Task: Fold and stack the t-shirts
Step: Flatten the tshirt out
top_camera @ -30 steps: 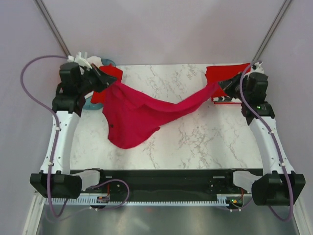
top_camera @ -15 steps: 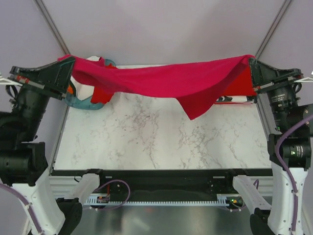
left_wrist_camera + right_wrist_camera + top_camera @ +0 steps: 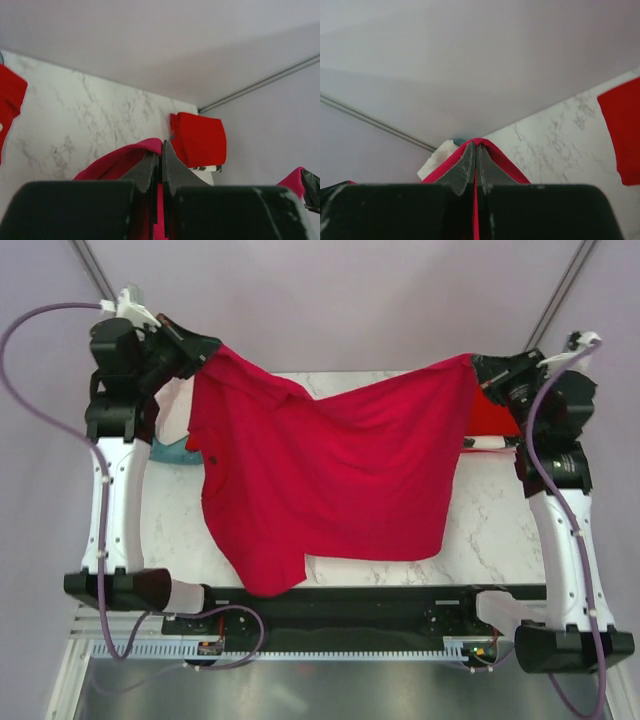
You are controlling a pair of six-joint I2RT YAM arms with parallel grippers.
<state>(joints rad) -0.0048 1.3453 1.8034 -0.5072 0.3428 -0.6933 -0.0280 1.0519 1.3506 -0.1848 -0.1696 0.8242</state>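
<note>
Crimson shirt [image 3: 330,470]: held up by two top corners and spread wide between the arms. It hangs as a sheet over most of the table's width.
Left gripper [image 3: 203,350]: raised at the far left corner, jaws pinched tight on one upper corner of the crimson shirt. The wrist view shows cloth bunched at the tips.
Right gripper [image 3: 478,370]: raised at the far right corner, jaws closed on the other upper corner, with a red fold wrapping the tips.
Lower hem: seems to reach the near table edge; contact with the marble is unclear.
Bright red shirt [image 3: 495,418]: folded at the far right corner, behind the hanging cloth.
Teal basket [image 3: 172,449]: at the left edge, mostly hidden.
</note>
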